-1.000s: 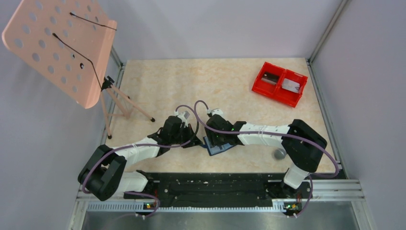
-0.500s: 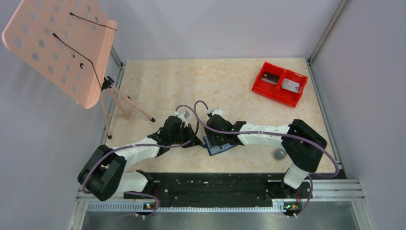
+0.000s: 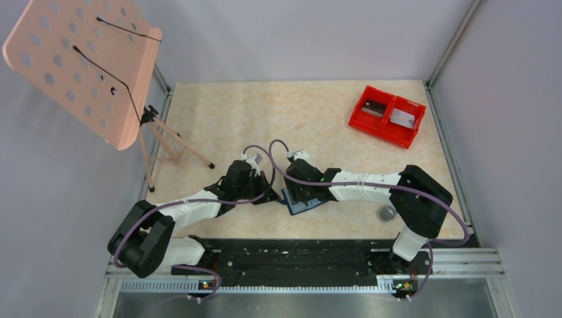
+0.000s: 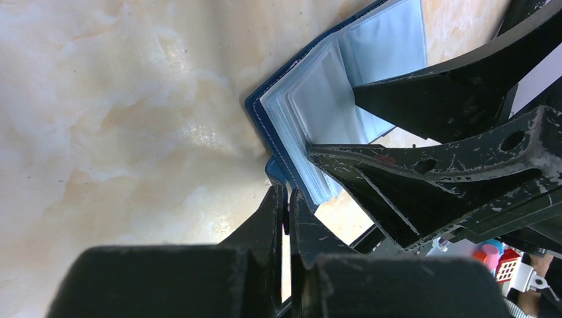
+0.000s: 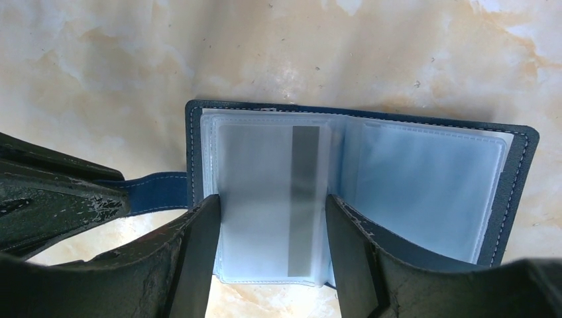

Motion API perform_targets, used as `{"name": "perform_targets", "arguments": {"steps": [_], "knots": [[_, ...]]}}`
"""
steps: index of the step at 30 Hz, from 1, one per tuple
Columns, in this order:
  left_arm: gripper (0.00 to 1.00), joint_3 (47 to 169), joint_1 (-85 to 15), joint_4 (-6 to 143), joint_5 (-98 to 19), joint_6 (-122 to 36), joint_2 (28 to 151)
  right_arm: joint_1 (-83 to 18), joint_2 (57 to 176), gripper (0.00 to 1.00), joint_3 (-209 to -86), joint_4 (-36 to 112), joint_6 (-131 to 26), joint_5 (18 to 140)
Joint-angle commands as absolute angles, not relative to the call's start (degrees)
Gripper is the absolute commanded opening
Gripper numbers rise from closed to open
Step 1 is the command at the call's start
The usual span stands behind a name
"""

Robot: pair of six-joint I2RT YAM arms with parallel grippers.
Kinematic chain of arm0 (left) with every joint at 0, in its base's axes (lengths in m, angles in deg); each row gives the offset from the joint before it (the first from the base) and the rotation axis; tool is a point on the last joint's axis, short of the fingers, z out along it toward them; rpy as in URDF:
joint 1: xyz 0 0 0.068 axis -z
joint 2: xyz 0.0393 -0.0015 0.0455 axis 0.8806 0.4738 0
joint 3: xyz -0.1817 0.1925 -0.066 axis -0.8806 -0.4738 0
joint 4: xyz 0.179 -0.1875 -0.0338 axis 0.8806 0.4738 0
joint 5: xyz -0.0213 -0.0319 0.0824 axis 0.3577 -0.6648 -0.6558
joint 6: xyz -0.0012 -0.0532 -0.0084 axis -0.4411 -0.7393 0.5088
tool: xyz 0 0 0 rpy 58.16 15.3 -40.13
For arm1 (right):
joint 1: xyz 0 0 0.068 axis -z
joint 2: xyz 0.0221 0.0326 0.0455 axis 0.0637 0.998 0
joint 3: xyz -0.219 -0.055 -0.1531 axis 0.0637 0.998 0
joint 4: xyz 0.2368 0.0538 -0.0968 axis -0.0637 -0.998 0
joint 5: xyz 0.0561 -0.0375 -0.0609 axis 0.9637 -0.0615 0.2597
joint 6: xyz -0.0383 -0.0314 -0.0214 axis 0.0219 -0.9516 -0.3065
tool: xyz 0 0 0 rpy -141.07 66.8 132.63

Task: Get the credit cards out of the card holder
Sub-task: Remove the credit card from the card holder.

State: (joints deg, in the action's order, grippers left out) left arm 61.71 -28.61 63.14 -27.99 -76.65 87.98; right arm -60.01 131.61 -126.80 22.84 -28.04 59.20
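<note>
Fingers [image 5: 199, 245] of the right gripper [image 5: 270, 205] are standing apart, released, straddling the left stack of clear sleeves [image 5: 248, 262] in the card holder [image 5: 424, 172], which is lying open on the table [image 5: 99, 66]. A pale, grey-striped card [image 5: 258, 172] is showing between those fingers. The left gripper [image 4: 285, 195] is clenching shut at the holder's blue strap [image 5: 156, 189]; any pinch is unclear.

I'm working over a beige marbled table [image 3: 265, 112]. Card holder [image 3: 306, 207] is lying open and flat on it, near-centre. Red bin [image 3: 379, 134] is sitting at the far right corner. Grey ball [image 3: 386, 212] is resting near the right front edge. Pink stand's tripod [image 3: 173, 142] is standing at the left edge.
</note>
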Motion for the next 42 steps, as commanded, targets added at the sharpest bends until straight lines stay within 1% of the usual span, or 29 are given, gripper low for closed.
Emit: {"name": "perform_targets", "arguments": {"steps": [1,5,33,42], "knots": [[0.00,61.7,-28.5,61.0,-28.4,-76.3,86.6,-60.5,131.1,0.57,-125.7,22.0,-28.4,57.2],[0.00,61.6,-28.4,61.0,-28.3,-76.4,86.6,-60.5,129.8,0.56,-126.0,20.5,-28.0,55.2],[0.00,61.3,-28.4,62.0,-29.4,-75.8,86.3,-60.5,122.8,0.56,-127.1,11.1,-27.6,46.2],[0.00,61.9,-28.5,64.5,-32.0,-75.1,86.1,-56.8,117.9,0.56,-124.1,7.9,-26.8,45.0]]}}
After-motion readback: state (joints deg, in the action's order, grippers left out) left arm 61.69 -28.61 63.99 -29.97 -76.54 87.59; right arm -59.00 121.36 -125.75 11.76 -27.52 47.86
